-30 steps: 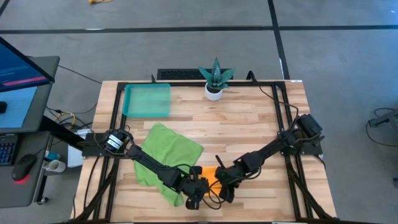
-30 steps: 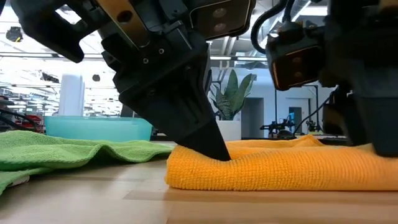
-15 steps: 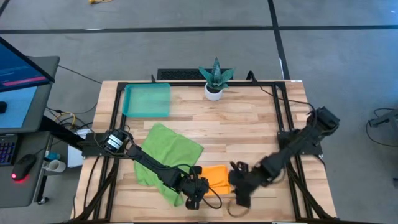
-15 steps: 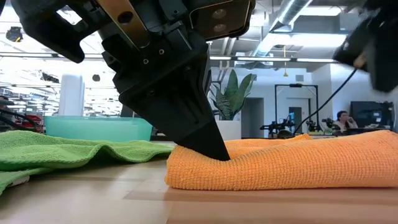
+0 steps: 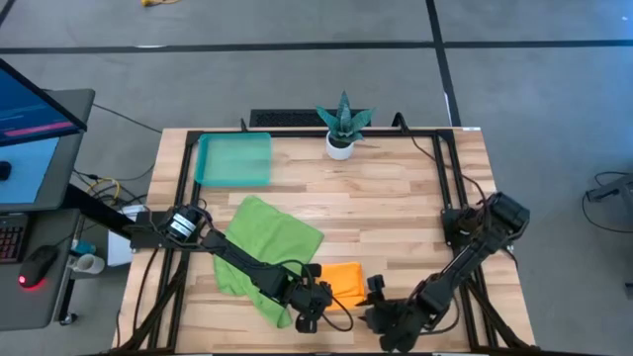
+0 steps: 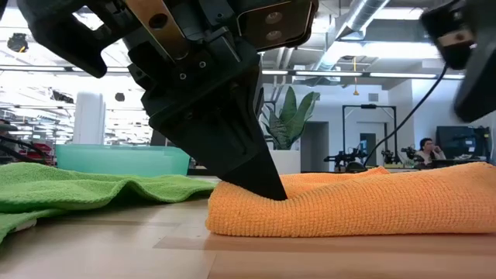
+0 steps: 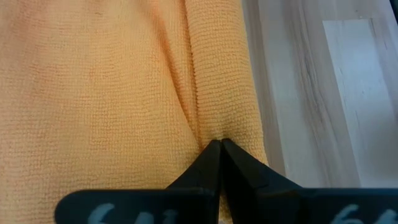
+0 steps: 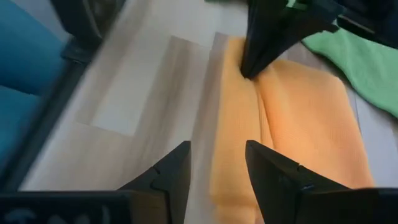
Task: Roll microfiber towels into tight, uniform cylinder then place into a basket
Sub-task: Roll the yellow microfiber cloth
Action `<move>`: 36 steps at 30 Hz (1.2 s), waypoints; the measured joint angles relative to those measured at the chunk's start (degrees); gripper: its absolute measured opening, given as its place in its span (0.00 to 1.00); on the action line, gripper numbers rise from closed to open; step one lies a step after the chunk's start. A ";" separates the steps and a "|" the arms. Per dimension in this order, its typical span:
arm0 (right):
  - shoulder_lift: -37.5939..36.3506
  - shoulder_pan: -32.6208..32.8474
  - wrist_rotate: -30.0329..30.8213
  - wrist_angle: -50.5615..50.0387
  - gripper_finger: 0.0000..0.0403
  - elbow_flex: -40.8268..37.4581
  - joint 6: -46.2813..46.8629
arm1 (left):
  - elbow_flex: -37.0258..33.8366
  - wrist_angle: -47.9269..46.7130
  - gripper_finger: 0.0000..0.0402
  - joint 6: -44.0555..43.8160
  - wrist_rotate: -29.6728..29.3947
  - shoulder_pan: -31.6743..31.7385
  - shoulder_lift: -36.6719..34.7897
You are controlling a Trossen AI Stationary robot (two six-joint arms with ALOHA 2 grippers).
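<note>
Since a second ago the right gripper (image 5: 388, 321) has left the orange towel (image 5: 342, 282) and swung back toward the table's near edge, where it hangs just off the towel's near-right corner with its fingers (image 8: 273, 171) spread and nothing between them. Meanwhile the left gripper (image 6: 273, 190) has not budged: its fingers (image 7: 214, 163) are pinched together, tips pressed down into a crease of the orange cloth near its near edge (whether any fabric is actually caught between them cannot be told).

That orange towel lies folded flat on the wooden table (image 5: 396, 198), close to the front edge. Just to its left, partly under the left arm, the lime green towel (image 5: 272, 237) lies spread and rumpled, touching or nearly touching the orange one.

Farther back, at the table's far-left corner, the teal basket (image 5: 234, 160) holds no towel. A small white pot with a spiky plant (image 5: 341, 133) stands at the far edge, to the basket's right.
</note>
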 joint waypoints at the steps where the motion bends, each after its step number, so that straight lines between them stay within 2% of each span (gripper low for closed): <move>1: 0.91 -0.32 -0.02 -0.31 0.44 0.50 -0.85 | 0.00 -0.01 0.01 0.02 0.00 0.01 0.00; 7: 4.84 -1.33 -0.41 -5.75 0.44 3.19 -1.46 | 0.00 0.00 0.01 0.02 0.00 0.03 0.00; 13: 5.87 -1.54 -1.55 -6.62 0.42 3.38 -0.92 | 0.00 0.00 0.01 0.02 -0.02 0.03 0.00; 18: 5.85 -3.06 -2.08 -9.49 0.41 3.40 4.31 | 0.00 0.09 0.01 0.76 0.00 0.05 0.00; 24: 6.36 -5.76 -8.91 -9.77 0.40 3.62 6.47 | 0.00 0.13 0.02 1.05 -0.04 0.05 0.00; 29: 7.52 -7.47 -12.25 -10.79 0.37 3.78 10.56 | -0.02 0.14 0.09 1.26 -0.19 0.09 0.00; 36: 8.03 -8.15 -13.53 -11.33 0.23 3.88 12.76 | -0.02 -0.07 0.24 3.42 -0.46 0.14 0.00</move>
